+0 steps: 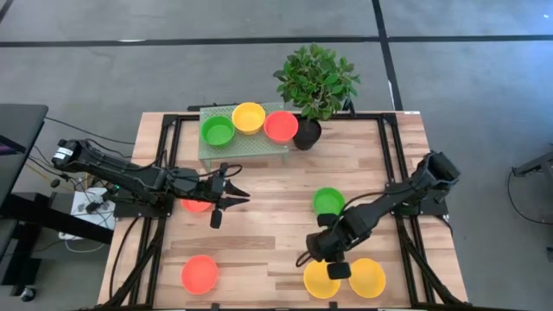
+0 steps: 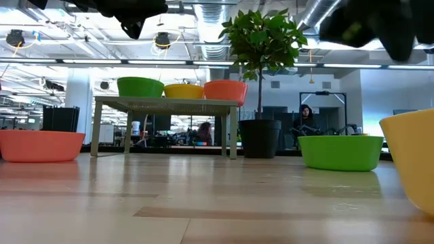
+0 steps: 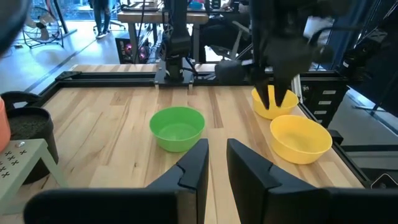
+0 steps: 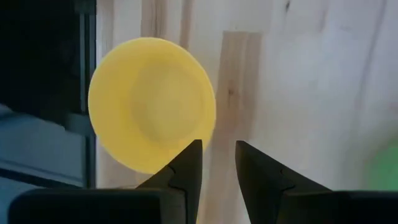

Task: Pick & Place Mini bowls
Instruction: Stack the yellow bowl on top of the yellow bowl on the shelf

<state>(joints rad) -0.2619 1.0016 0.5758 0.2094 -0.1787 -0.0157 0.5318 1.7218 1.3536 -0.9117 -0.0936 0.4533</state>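
Fingers, right arm (image 4: 216,163): narrowly parted, empty, poised above the rim of a yellow bowl (image 4: 152,112) at the table's (image 1: 268,233) near edge; I judge I'm lining up a rim pinch. Second yellow bowl (image 1: 367,278) just beside it. Fingers, left arm (image 3: 216,163): also slightly parted, holding nothing, parked over bare table beside a red bowl (image 1: 195,205). Green bowl (image 3: 177,127) ahead of them. Raised stand (image 1: 242,142): green, yellow, red bowls already placed, presumably the destination. Loose red bowl (image 1: 200,273) remains.
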